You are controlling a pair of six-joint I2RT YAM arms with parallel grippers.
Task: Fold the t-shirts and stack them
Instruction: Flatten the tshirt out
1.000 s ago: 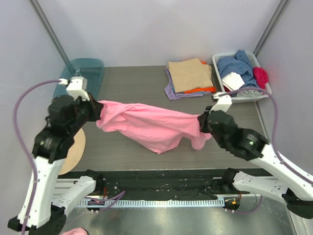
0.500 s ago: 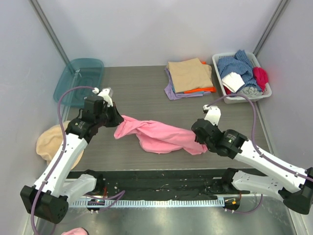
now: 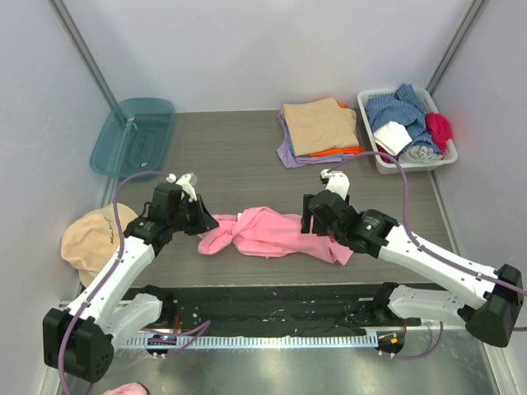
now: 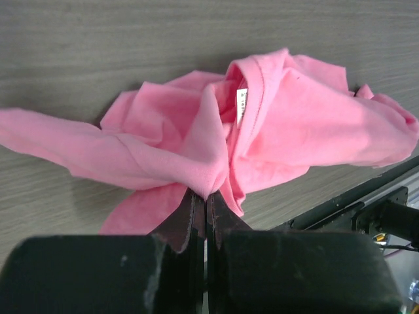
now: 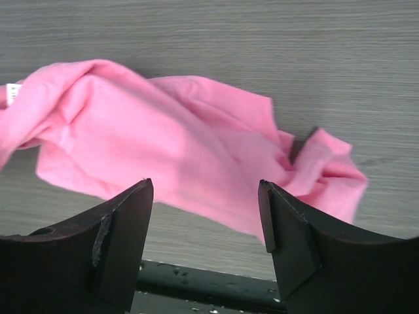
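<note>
The bright pink t-shirt (image 3: 272,234) lies crumpled in a low heap on the near middle of the table. My left gripper (image 3: 206,224) is shut on a fold at its left end; in the left wrist view the cloth (image 4: 275,124) bunches out from the closed tips (image 4: 207,196). My right gripper (image 3: 311,220) hovers open over the shirt's right part. In the right wrist view nothing sits between its fingers (image 5: 204,185), and the pink cloth (image 5: 163,137) lies beyond them. A folded stack stands at the back: tan (image 3: 319,125) on top, orange (image 3: 342,152) and lilac (image 3: 288,155) beneath.
A white basket (image 3: 412,164) heaped with clothes stands at the back right, beside the stack. A teal plastic tub stands at the back left. A round tan cap (image 3: 86,239) sits at the left edge. A black rail runs along the table's near edge.
Both arms came down and inward, so the stretched, lifted pink shirt now rests slack on the table. The right gripper opened and let go of its end; the left kept its hold.
</note>
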